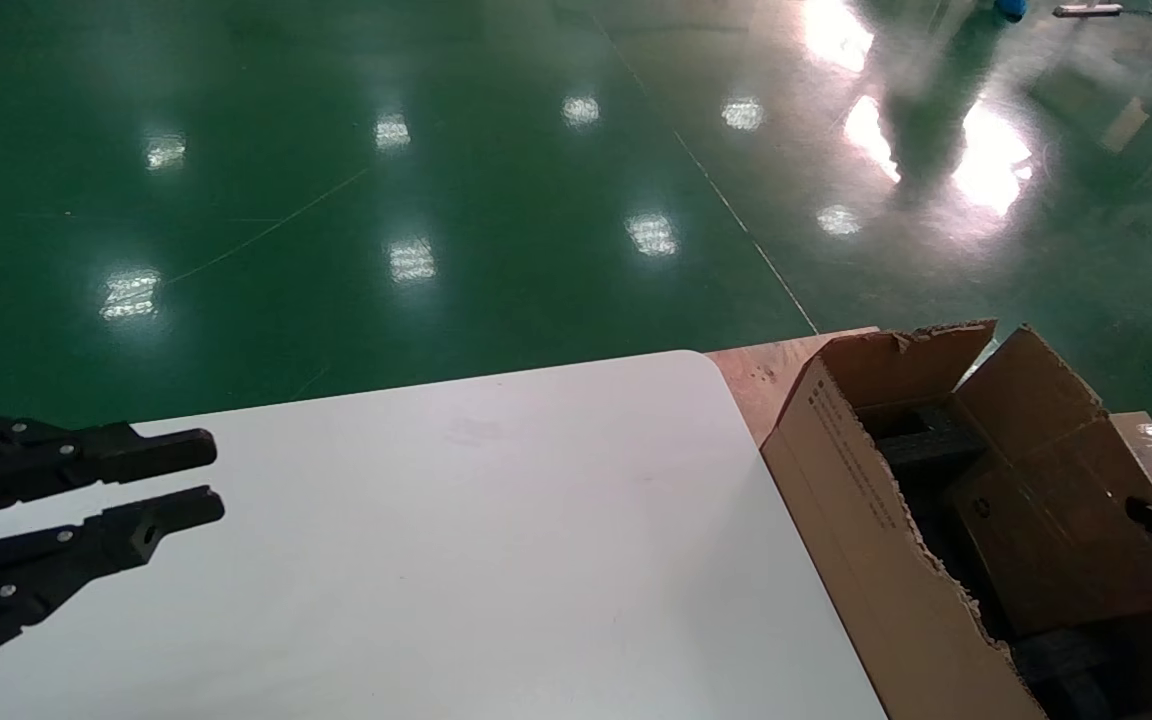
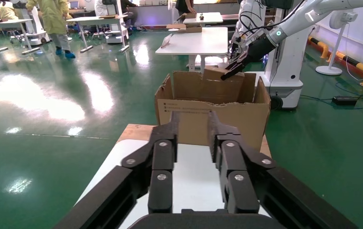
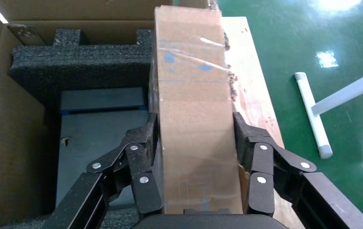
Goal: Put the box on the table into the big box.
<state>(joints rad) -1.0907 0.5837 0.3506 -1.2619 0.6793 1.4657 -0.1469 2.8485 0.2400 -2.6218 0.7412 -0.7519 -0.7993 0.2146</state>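
Right hand point(image 3: 194, 143) around box point(image 3: 194, 95)

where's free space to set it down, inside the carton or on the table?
The table is bare from the left gripper, open at its near-left edge, across to the big box. Inside the carton it is crowded: black foam along one wall and a dark item beside the box, which the right gripper clamps over the far side.

Black, seemingly plastic, screw-studded grippers point(image 1: 206, 480)
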